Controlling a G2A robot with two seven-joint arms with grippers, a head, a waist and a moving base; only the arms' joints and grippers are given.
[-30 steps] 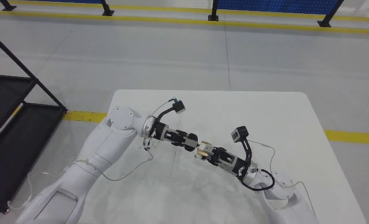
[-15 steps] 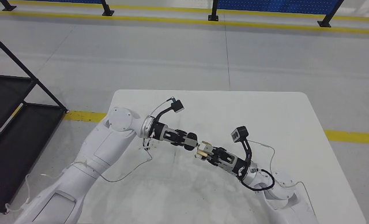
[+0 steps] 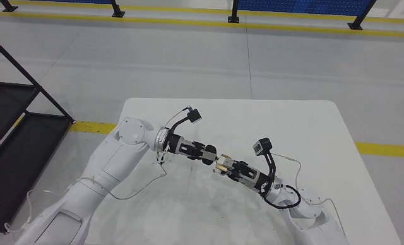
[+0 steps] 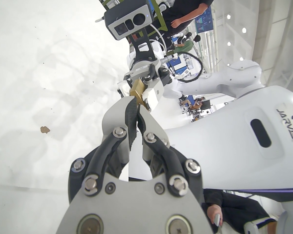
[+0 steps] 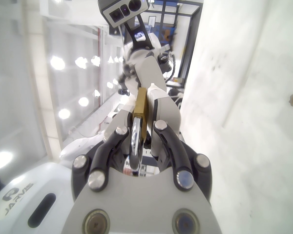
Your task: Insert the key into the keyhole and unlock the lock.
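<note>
While right gripper (image 5: pixel 142 93) clamps lock (image 5: pixel 141 107), left gripper (image 4: pixel 137 107) abuts it.

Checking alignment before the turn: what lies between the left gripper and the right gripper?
The brass padlock, held in the right gripper; the tips of the left gripper reach its end, as the left wrist view shows.

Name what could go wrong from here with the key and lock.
1. The left gripper pinches the key so deep between its pads that it hardly shows; it may slip or twist once turned.
2. The right gripper holds the brass lock by its body above the table; an off-axis push could tilt it or jam the key.
</note>
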